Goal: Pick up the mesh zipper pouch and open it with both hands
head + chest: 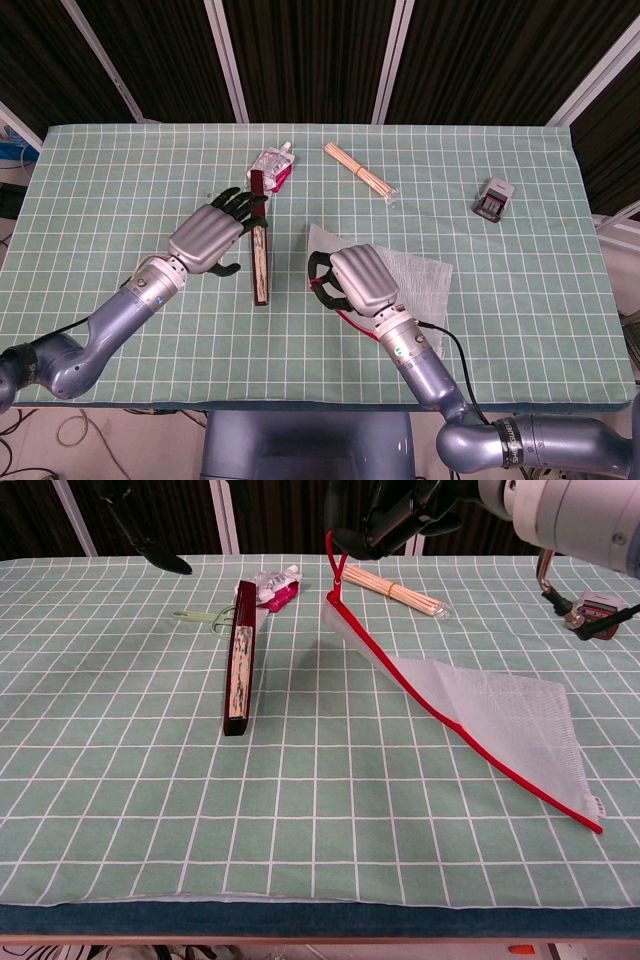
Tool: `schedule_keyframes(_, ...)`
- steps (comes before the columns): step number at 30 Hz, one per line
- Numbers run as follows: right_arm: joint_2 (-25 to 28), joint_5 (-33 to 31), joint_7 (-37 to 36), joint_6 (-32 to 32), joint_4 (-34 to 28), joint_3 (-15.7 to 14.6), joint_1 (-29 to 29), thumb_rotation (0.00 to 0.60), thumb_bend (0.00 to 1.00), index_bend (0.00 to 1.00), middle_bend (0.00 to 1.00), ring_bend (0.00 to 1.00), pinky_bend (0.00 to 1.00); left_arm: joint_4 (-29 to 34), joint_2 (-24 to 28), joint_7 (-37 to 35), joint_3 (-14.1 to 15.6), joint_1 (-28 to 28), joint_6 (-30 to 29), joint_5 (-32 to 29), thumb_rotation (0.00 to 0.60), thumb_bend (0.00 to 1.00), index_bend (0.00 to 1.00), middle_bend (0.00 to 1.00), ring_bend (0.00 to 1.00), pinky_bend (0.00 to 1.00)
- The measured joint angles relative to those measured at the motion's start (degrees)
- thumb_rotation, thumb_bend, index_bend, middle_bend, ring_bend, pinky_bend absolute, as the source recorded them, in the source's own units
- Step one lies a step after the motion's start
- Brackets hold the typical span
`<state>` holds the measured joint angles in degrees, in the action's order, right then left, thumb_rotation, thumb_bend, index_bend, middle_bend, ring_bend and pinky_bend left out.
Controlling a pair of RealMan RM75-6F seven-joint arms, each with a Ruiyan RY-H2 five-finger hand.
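Note:
The white mesh zipper pouch [418, 278] [500, 715] has a red zipper edge; its left corner is lifted off the cloth while its right end lies on the table. My right hand [357, 283] [395, 510] holds the raised corner by the red pull loop [334, 555], fingers curled round it. My left hand [213, 236] hovers with fingers spread above the table, left of the pouch and over the dark folded fan [260, 243]. In the chest view only dark fingertips [150, 542] of the left hand show at the top left.
The dark folded fan [239, 657] lies lengthwise at centre left. Behind it are a small sachet [274, 164], a pale green clip [198, 619], a bundle of wooden sticks [358, 172] and, at the far right, a small grey stapler-like item [493, 198].

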<state>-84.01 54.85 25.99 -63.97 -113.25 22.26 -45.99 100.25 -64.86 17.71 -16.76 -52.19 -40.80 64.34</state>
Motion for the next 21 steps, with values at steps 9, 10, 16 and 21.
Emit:
schedule_keyframes(9, 0.7, -0.8, -0.4, -0.8, -0.4, -0.3, -0.5, 0.600, 0.58, 0.74, 1.00, 1.00, 0.96, -1.8, -5.8, -2.4, 0.2, -3.3, 0.1, -0.5, 0.600, 0.20, 0.34, 0.04, 0.00, 0.00)
schedule_keyframes(10, 0.9, -0.9, -0.5, -0.9, -0.5, -0.3, -0.5, 0.600, 0.58, 0.74, 1.00, 1.00, 0.96, -1.9, -6.3, -2.6, 0.2, -3.6, 0.0, -0.5, 0.600, 0.20, 0.34, 0.04, 0.00, 0.00)
schedule_keyframes(16, 1.6, -1.0, -1.3, -1.4, -1.0, -0.4, -0.6, 0.600, 0.58, 0.74, 1.00, 1.00, 0.96, -2.1, -8.7, -2.8, 0.3, -5.2, -1.1, -0.6, 0.600, 0.21, 0.37, 0.04, 0.00, 0.00)
schedule_keyframes(21, 2.4, -0.8, -1.8, -1.8, -1.5, -0.6, -0.7, 0.600, 0.58, 0.74, 1.00, 1.00, 0.96, -2.3, -10.2, -2.3, 0.6, -6.7, -1.1, -1.5, 0.600, 0.24, 0.40, 0.04, 0.00, 0.00)
